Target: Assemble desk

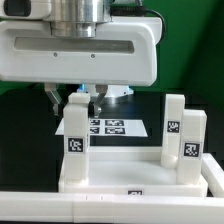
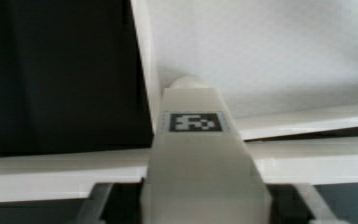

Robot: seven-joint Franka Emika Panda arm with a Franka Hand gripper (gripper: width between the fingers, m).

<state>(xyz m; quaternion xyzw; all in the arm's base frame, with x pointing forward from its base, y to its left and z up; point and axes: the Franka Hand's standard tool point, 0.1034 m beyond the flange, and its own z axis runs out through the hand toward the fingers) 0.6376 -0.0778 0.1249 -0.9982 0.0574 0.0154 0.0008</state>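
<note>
The white rimmed tabletop (image 1: 130,186) lies at the front of the exterior view. Four white square legs stand upright on it. One leg (image 1: 75,128) stands at the left with its tag facing the camera. Two legs (image 1: 173,125) (image 1: 193,147) stand at the right. My gripper (image 1: 76,98) comes down from above and is shut on the top of the left leg. In the wrist view this leg (image 2: 197,125) runs up the middle between my fingers (image 2: 105,196), with the tabletop's white surface (image 2: 274,60) behind it. A fourth leg's top shows behind the left leg.
The marker board (image 1: 112,127) lies flat on the black table (image 1: 25,120) behind the tabletop. The arm's wide white hand (image 1: 80,55) fills the top of the exterior view and hides what is behind it.
</note>
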